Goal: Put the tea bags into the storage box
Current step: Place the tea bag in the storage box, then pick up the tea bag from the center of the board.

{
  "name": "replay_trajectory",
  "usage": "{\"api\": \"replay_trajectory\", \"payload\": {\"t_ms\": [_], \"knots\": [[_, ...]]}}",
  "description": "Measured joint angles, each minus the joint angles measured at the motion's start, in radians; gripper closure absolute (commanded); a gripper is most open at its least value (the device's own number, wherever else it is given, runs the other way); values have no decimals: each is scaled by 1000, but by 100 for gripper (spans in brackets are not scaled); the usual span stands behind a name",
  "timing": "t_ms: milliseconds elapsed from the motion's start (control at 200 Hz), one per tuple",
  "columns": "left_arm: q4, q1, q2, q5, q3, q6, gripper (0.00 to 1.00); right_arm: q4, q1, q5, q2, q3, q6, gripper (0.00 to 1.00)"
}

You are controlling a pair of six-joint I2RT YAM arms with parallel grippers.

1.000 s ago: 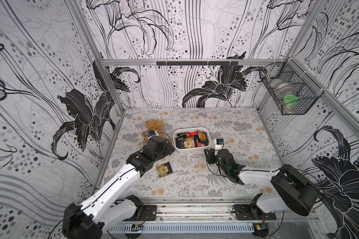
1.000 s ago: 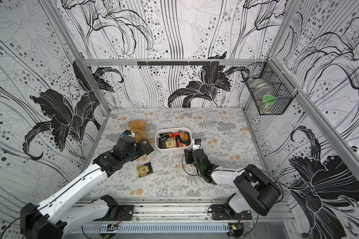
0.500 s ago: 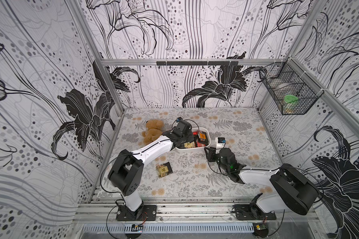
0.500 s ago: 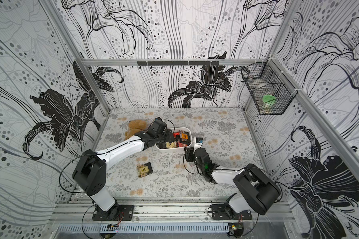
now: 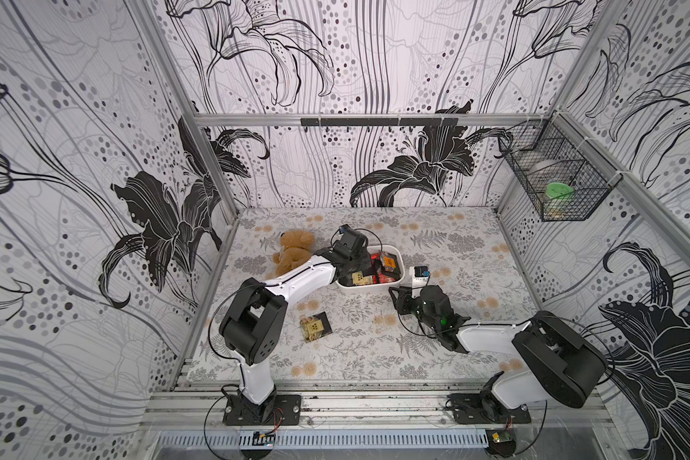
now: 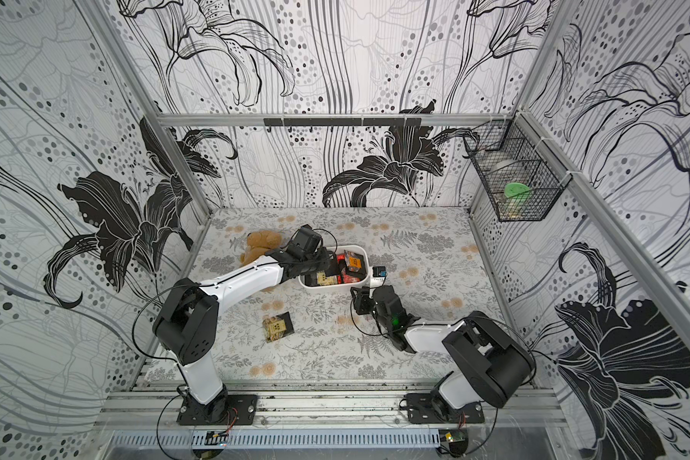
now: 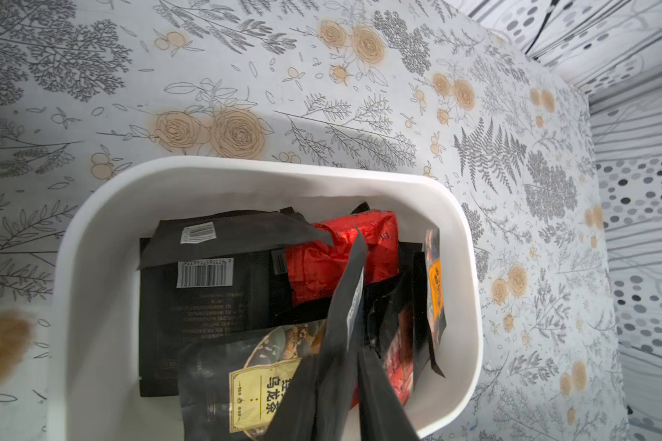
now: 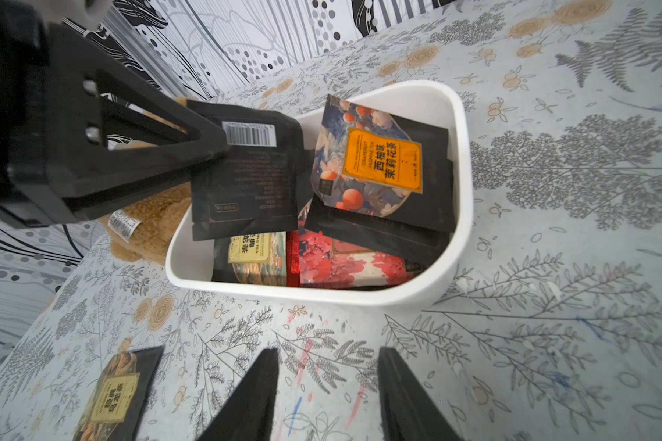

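Left fingers pinching tea bag, upright, barcode uppermost

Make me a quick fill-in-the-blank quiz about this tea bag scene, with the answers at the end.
1. The left gripper holds a black tea bag above the white ____.
2. Exactly ____ tea bag lies on the table outside the box.
3. The right gripper is ____ and holds nothing.
4. The brown soft toy beside the box is a teddy ____.

Missing words: box; one; open; bear.
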Motion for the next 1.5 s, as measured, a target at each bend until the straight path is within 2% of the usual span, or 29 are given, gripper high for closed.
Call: {"api": "replay_trajectory", "payload": {"t_ms": [150, 285, 526, 691, 836, 996, 1081, 1242, 1397, 1497], "knots": [[-19, 17, -2, -37, -8, -6, 50, 0, 0, -11, 0, 0, -2, 53], [-58, 23, -44, -121, -21, -18, 43, 1, 0, -29, 0, 0, -7, 53], [-69, 29, -343, -259, -208, -65, 25, 22, 3, -113, 43, 30, -29, 53], [-47, 64, -550, -262, -439, -111, 24, 7, 64, -190, 114, 116, -75, 53], [-44, 97, -700, -245, -673, -185, 24, -84, 167, -259, 225, 295, -150, 55], [-41, 108, -855, -225, -886, -270, 25, -207, 268, -326, 351, 461, -211, 67], [-33, 116, -905, -219, -951, -303, 27, -282, 301, -356, 416, 533, -239, 69], [-11, 118, -963, -216, -1019, -345, 27, -404, 324, -391, 502, 628, -265, 80], [16, 119, -1001, -204, -1074, -378, 27, -484, 326, -395, 550, 687, -271, 88], [44, 119, -1009, -191, -1109, -391, 27, -528, 326, -391, 568, 718, -271, 89]]}}
